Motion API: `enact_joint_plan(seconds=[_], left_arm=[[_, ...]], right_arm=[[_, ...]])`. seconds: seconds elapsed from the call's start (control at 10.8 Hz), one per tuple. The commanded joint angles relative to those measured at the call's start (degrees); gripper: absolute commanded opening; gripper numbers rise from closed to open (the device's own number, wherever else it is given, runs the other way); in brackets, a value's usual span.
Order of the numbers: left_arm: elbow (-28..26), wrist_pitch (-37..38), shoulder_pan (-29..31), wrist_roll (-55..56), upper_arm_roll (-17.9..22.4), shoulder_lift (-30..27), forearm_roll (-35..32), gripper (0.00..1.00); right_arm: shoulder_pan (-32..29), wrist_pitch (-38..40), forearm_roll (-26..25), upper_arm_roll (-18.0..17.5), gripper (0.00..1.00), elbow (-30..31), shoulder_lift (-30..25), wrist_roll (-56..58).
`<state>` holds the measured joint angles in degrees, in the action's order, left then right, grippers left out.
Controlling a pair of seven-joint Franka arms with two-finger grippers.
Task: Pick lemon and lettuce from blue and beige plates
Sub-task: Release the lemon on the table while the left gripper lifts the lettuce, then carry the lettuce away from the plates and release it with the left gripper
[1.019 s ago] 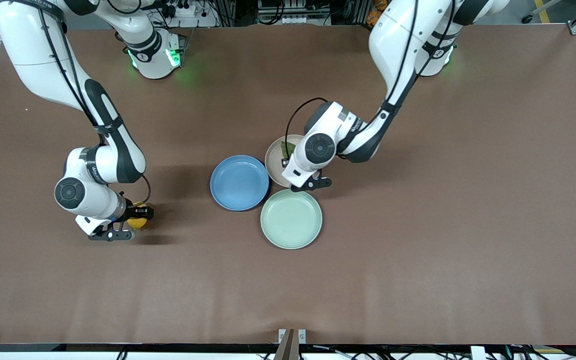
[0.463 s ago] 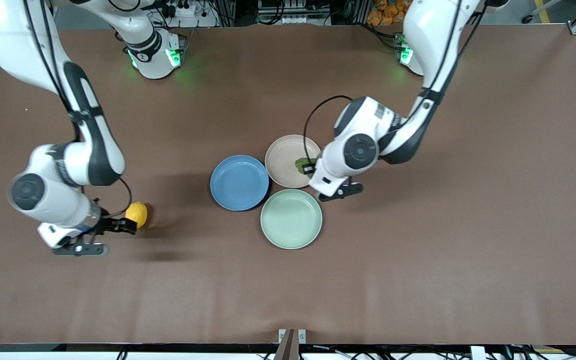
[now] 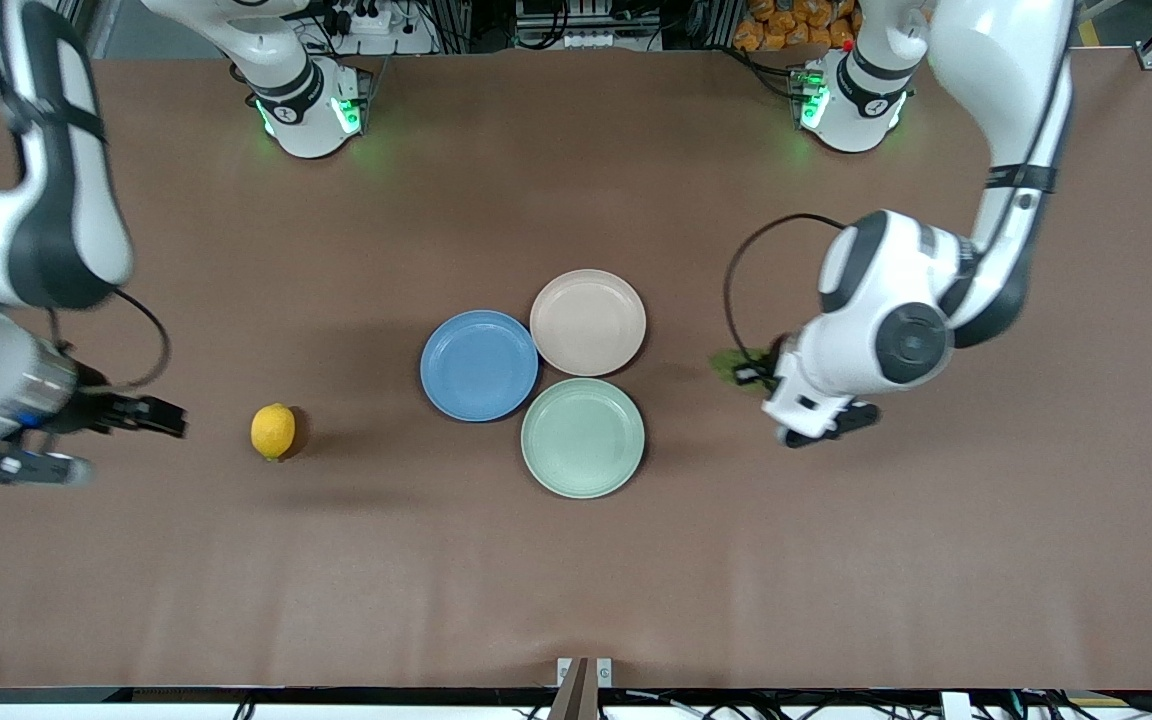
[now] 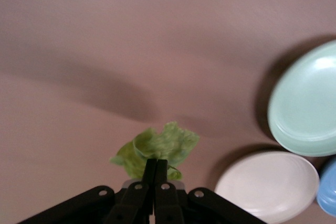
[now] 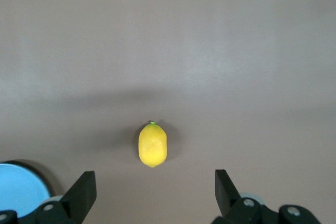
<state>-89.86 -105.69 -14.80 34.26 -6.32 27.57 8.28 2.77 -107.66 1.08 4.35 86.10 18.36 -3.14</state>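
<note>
The lemon (image 3: 273,431) lies on the bare table toward the right arm's end, apart from the plates; it also shows in the right wrist view (image 5: 153,144). My right gripper (image 3: 151,414) is open and empty, beside the lemon and clear of it. My left gripper (image 3: 748,370) is shut on the lettuce (image 3: 731,362), a wrinkled green leaf (image 4: 157,148), over bare table toward the left arm's end of the plates. The blue plate (image 3: 479,365) and the beige plate (image 3: 588,322) stand side by side mid-table, both with nothing on them.
A pale mint-green plate (image 3: 582,437) with nothing on it touches the other two, nearer to the front camera. Brown table surface lies all round the plates. The left wrist view shows the mint plate (image 4: 307,100) and the beige plate (image 4: 268,184).
My right gripper let go of the lemon and drew back from it. My left gripper carried the lettuce off the beige plate toward the left arm's end.
</note>
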Motion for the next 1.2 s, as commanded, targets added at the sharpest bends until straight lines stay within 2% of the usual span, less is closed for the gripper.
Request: enact_joint_plan(seconds=[0.0,0.19,0.46,0.74,0.83,0.93,1.02,1.11], left_arm=[[-1.2,0.8,6.7,-5.7,-0.8,-0.6,-1.4,0.0],[-1.2,0.8,10.6,-11.1,-0.8,0.4,-1.4,0.0],[-1.1,0.1,15.0,-16.8,-0.4,3.5,-3.4,0.0],[-1.1,-0.8,15.9,-20.4,-0.4,5.6,-4.1,0.0],[-1.1,-0.8,16.0,-20.4,-0.4,5.8,-4.1,0.0],[-1.1,-0.8,16.3,-20.4,-0.4,5.8,-4.1,0.17],[-1.0,-0.8,16.4,-20.8,-0.4,5.9,-4.1,0.77],[-0.9,-0.8,16.3,-21.5,-0.4,5.9,-4.1,1.0]], right_arm=[[0.6,3.7,1.1,0.9,1.0,1.0,-6.2,-0.1],[0.5,9.4,1.0,2.5,1.0,-1.8,-8.2,1.1],[-2.0,15.4,1.6,1.7,1.0,-8.5,-9.4,3.2],[-5.1,18.3,1.9,-1.2,1.0,-8.0,-14.7,3.5],[-5.1,19.8,1.9,-1.2,1.0,-8.0,-16.0,3.4],[-5.3,21.2,1.9,-1.4,1.0,-8.0,-16.4,3.4],[-5.4,21.6,1.9,-1.9,1.0,-8.0,-16.7,3.3],[-5.3,21.4,1.9,-2.2,1.0,-8.0,-16.7,3.2]])
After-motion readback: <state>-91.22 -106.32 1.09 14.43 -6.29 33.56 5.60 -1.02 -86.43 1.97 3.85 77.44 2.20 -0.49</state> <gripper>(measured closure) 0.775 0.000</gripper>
